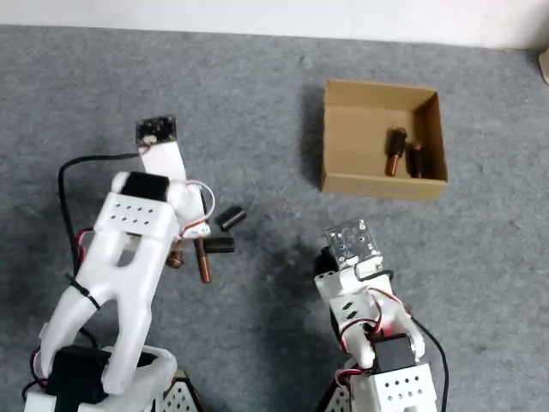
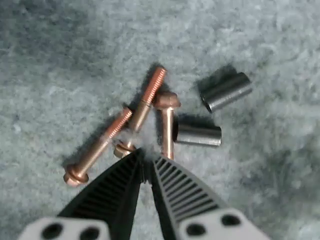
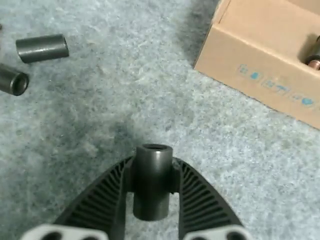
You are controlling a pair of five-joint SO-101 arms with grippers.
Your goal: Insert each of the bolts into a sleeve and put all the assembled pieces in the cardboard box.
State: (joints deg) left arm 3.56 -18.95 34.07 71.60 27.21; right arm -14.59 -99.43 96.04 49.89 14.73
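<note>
**A:** How far along is this?

**B:** Two assembled pieces (image 1: 395, 152) lie in the cardboard box (image 1: 382, 184), side by side near its right wall. By my count, three are left to make.

**A:** Where are the remaining parts?

**B:** Three copper bolts (image 2: 142, 107) lie in a loose cluster on the grey surface (image 2: 280, 190). Two of them cross, and none is in a sleeve. Two dark loose sleeves (image 2: 226, 91) lie on their sides just beside the cluster, apart from each other.

**A:** And the third sleeve?

**B:** The right claw (image 3: 152, 164) is pinching it. The held sleeve (image 3: 150, 190) stands upright between the fingers with its open end up, low over the surface. It is well apart from the box and from the bolts.

**A:** What about the left claw?

**B:** The left claw (image 2: 148, 159) hangs right over the bolt cluster. Its fingers are pressed almost together, with only a thin slit between them and nothing in it that I can see. The tips sit just beside one bolt's head.

**A:** So which step is this?

**B:** I'd judge it is fetching a bolt to go into the held sleeve. The left claw would have to spread before it could take one. After that, two more bolt-and-sleeve pairings are left, and all three pieces have yet to go into the box.
</note>
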